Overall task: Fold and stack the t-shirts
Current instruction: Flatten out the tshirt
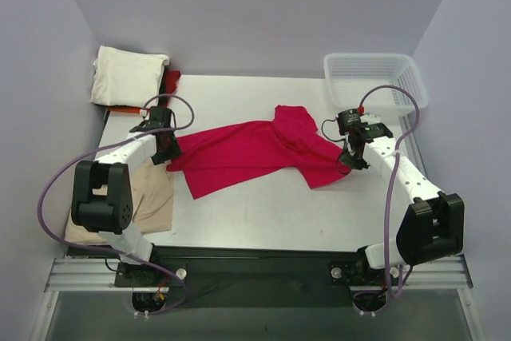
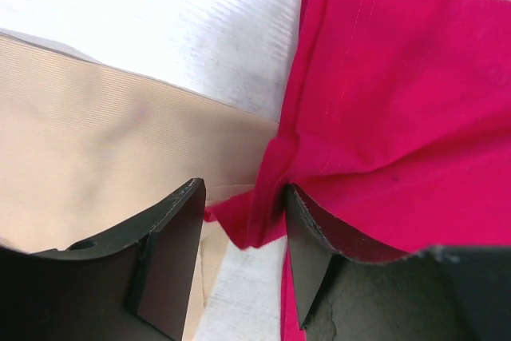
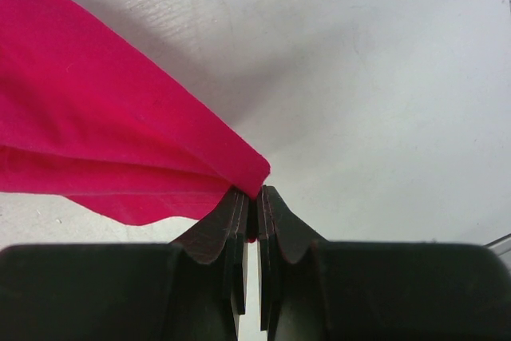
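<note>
The crimson-red t-shirt (image 1: 255,153) lies crumpled and stretched across the middle of the table. My left gripper (image 1: 168,149) is at its left end. In the left wrist view the left gripper (image 2: 243,221) is open, with a corner of the crimson shirt (image 2: 399,85) bunched between the jaws against the right finger. My right gripper (image 1: 352,161) is at the shirt's right end. In the right wrist view the right gripper (image 3: 254,205) is shut on an edge of the crimson shirt (image 3: 96,133). A tan-beige shirt (image 1: 152,197) lies flat at the near left, also seen in the left wrist view (image 2: 96,133).
A folded cream-white shirt (image 1: 124,76) sits on an orange-red one (image 1: 121,109) at the back left corner, with dark red cloth (image 1: 170,81) beside it. A white lattice basket (image 1: 375,77) stands at the back right. Pale walls close the table (image 1: 239,221) on three sides.
</note>
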Controlling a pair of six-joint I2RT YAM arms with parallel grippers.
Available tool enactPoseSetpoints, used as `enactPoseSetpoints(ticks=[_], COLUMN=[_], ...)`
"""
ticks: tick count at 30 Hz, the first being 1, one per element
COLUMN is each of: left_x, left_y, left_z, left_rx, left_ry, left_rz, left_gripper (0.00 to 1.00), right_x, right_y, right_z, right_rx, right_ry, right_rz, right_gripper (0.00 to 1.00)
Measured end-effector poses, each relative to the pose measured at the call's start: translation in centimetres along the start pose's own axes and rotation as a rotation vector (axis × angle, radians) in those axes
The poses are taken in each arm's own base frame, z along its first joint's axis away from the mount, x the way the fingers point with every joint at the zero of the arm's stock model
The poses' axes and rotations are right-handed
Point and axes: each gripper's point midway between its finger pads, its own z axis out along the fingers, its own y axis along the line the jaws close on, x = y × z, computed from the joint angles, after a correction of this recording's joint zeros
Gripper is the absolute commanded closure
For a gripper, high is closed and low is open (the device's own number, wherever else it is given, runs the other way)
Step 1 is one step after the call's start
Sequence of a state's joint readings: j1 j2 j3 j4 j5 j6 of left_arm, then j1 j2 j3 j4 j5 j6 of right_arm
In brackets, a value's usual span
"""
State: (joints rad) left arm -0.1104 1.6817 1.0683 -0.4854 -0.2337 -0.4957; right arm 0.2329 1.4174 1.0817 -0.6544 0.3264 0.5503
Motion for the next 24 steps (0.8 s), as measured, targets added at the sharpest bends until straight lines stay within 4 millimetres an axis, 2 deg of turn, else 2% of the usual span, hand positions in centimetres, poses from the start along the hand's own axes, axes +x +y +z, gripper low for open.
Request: enactPoseSetpoints(ticks=[5,15,20,24], left_x=[-1.4,-1.2,-0.1,1.6], left_y=[0.4,0.0,-1.1,-2.6], left_z=[-1.3,-1.7,-2.6,-3.7], left_rx=[-0.016,0.014,0.083,0.145], left_ry=[-0.060,-0.054,-0.037,-0.018], left_rz=[-0.021,-0.004,0.041,0.105], left_gripper=[0.44,0.44,0.44,0.44], right_x=[-0.2,-2.0,-2.3,-2.2], right_y=[-0.6,-3.8,-4.9,-4.9], right_z=[0.3,2.1,2.3,2.5], right_rx=[0.018,0.112,0.143,0.148], right_ry=[0.000,0.014,0.012,0.016], right_rz=[0.014,0.113,0.142,0.150], right_gripper=[1.00,1.00,1.00,1.00])
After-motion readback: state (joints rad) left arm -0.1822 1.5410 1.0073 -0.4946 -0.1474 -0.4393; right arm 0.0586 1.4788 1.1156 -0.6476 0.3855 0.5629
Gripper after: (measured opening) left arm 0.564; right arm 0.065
